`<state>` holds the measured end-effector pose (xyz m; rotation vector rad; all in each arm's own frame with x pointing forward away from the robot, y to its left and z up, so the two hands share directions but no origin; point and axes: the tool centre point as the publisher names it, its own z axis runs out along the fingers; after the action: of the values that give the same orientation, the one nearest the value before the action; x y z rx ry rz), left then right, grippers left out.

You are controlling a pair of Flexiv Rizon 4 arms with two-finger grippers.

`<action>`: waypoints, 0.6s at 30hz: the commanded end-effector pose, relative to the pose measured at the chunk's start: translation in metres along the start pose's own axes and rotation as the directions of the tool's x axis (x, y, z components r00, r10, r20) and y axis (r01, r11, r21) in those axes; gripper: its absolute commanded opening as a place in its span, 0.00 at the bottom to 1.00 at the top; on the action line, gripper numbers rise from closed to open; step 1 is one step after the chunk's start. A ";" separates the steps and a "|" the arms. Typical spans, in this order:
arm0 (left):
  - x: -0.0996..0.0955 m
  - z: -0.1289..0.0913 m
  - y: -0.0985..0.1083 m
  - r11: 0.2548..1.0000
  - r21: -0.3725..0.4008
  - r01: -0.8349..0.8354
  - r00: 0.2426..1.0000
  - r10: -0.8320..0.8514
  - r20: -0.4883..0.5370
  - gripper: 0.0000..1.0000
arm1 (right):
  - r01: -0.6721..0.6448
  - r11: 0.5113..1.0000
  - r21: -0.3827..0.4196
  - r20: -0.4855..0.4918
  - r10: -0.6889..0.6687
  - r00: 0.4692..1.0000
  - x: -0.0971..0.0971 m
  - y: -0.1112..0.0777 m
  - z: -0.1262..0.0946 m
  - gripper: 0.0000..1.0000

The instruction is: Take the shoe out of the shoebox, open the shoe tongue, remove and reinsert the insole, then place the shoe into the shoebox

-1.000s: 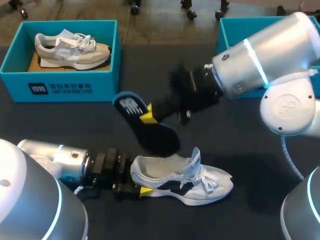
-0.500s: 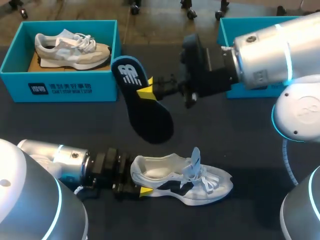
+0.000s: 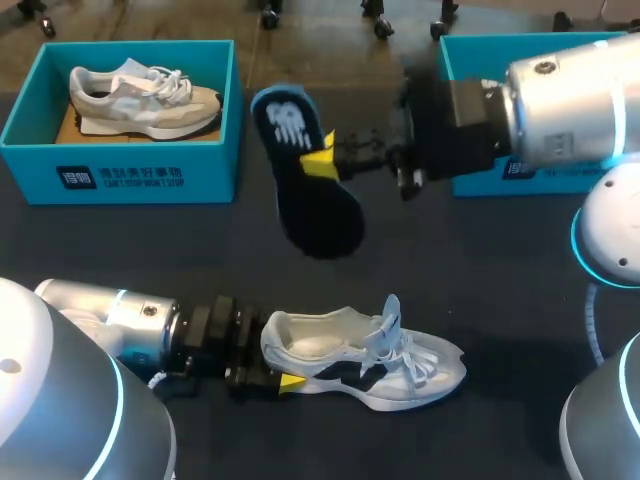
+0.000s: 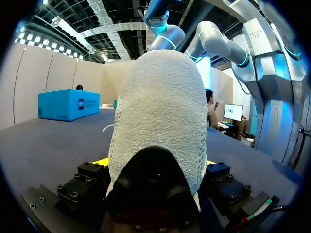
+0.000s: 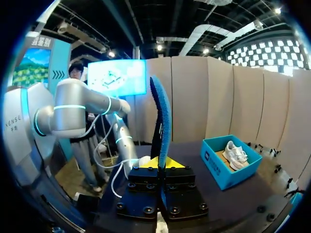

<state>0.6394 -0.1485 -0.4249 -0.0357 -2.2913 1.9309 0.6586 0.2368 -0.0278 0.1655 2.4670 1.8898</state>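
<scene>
Insole [image 3: 305, 190]: dark, with a pale mark printed at the heel end. It is clear of the desk [image 3: 480, 270], hanging in the air between the two teal boxes, toe end toward the shoe below. The right pincer [image 3: 322, 163] is clamped on it near the heel end, one yellow tip on each face. In the right wrist view it stands upright and edge-on between the fingers, with a blue rim showing [image 5: 162, 121].

Shoe [image 3: 365, 352]: white with a dark side panel, standing on its sole at the near side of the desk, toe toward the right. The tongue is raised and the opening shows a pale inside. The left pincer [image 3: 275, 360] grips it at the heel. The left wrist view shows the heel [image 4: 158, 126] filling the gap between the two fingers, both pressed against it.

Shoebox [image 3: 120, 150]: teal, open-topped, at the far left of the desk, well apart from the shoe. A second shoe [image 3: 140, 98], beige and white, lies inside.

Second teal box [image 3: 470, 60]: at the far right, partly hidden behind the right arm [image 3: 560, 100]
</scene>
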 end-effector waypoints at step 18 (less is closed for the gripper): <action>-0.002 0.001 0.007 1.000 0.000 0.000 1.000 0.000 0.002 0.00 | -0.195 0.973 -0.123 0.022 0.199 0.980 0.017 0.008 -0.072 0.00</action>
<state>0.6395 -0.1484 -0.4250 -0.0356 -2.2916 1.9306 0.6396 0.1901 0.0074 0.4958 2.4420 1.9898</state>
